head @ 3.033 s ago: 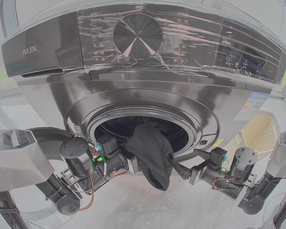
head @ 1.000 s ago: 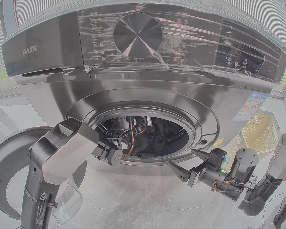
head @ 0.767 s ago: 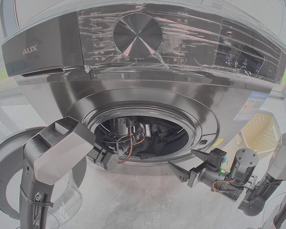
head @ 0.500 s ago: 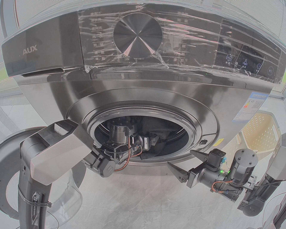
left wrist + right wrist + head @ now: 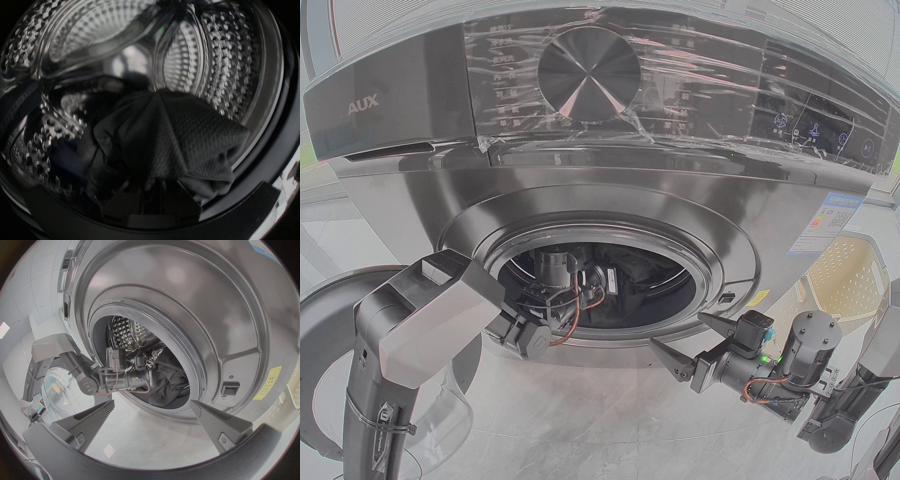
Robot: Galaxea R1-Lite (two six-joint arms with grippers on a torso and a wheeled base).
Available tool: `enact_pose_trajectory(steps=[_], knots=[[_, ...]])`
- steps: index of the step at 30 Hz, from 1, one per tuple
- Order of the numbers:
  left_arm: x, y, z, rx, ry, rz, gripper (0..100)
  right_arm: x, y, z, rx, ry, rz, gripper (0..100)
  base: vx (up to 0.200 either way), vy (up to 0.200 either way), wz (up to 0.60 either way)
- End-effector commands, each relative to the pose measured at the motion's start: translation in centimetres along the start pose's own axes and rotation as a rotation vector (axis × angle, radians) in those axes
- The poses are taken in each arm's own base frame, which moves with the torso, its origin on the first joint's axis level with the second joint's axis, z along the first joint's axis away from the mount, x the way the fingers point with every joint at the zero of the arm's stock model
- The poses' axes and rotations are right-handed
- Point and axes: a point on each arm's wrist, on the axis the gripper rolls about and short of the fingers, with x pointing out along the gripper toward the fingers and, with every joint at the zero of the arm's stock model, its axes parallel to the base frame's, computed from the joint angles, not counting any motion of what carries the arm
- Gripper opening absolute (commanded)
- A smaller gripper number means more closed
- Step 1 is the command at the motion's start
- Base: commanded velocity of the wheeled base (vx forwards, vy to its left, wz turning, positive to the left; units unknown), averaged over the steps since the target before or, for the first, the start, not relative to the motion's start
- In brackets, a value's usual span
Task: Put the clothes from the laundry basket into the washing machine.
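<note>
Head view: the washing machine (image 5: 600, 187) stands close in front, its round opening (image 5: 725, 275) uncovered and the glass door (image 5: 325, 350) swung out to the left. The left arm (image 5: 425, 312) crosses the lower left rim of the opening, with its wrist inside the drum. A black garment (image 5: 640, 272) lies in the drum just past the wrist; the right half of the opening is free. The right claw (image 5: 677, 329) hangs outside the machine, below the lower right rim and apart from it, spread wide and holding nothing. Bare floor (image 5: 581, 425) lies between the two arms. A pale perforated laundry basket (image 5: 850, 275) shows at the right, beside the machine.

Left wrist view: the left claw (image 5: 156, 200) is deep in the dimpled steel drum (image 5: 225, 62). The garment (image 5: 168, 134) is heaped right against it and hides its tips, but it is nearly shut and most likely grips the cloth. The dark door seal (image 5: 268, 175) curves close by.

Right wrist view: the right claw (image 5: 151, 404) is wide open and empty, facing the opening (image 5: 187, 343) from outside. The left arm (image 5: 81, 374) enters over the near rim, and the garment (image 5: 167, 383) sags low in the drum, near the front lip
</note>
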Motion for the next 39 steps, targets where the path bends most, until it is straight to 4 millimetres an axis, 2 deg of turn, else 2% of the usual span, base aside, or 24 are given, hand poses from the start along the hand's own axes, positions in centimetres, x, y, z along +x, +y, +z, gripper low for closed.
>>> enact_pose_trajectory(steps=[1,7,11,15,19,20,22,29,34,39], knots=[[1.9,-0.2,3.1,-0.034,-0.206,0.011,0,0.1,0.0,0.3,-0.001,-0.014,0.001,100,0.000,0.000,0.00],[3.6,0.2,4.8,-0.048,-0.342,0.054,0,0.3,0.1,0.5,0.000,-0.024,0.004,100,0.000,0.000,0.00],[4.0,0.1,5.7,-0.051,-0.397,0.046,0,0.3,0.1,0.6,0.001,-0.028,0.005,100,0.000,0.000,0.00],[4.7,0.4,6.2,-0.055,-0.446,0.049,0,0.3,0.2,0.5,0.000,-0.026,0.007,100,0.000,0.000,0.00],[5.0,0.7,5.8,-0.052,-0.443,0.063,0,0.3,0.1,0.5,0.001,-0.026,0.007,100,0.000,0.000,0.00],[5.0,0.8,5.7,-0.052,-0.440,0.063,100,0.3,0.1,0.5,0.001,-0.026,0.007,100,0.000,0.000,0.00],[5.0,0.7,5.5,-0.052,-0.432,0.063,100,0.3,0.1,0.5,0.001,-0.026,0.007,100,0.000,0.000,0.00],[4.0,-0.3,2.9,-0.037,-0.295,0.072,100,0.3,0.1,0.4,0.002,-0.020,0.007,100,0.000,0.000,0.00],[3.1,-0.5,2.3,-0.011,-0.243,0.078,100,0.4,0.0,0.2,0.001,-0.012,0.004,100,0.000,0.000,0.00],[1.2,-1.0,2.4,0.014,-0.173,0.080,100,0.3,0.0,0.2,0.002,-0.012,0.004,100,0.000,0.000,0.00]])
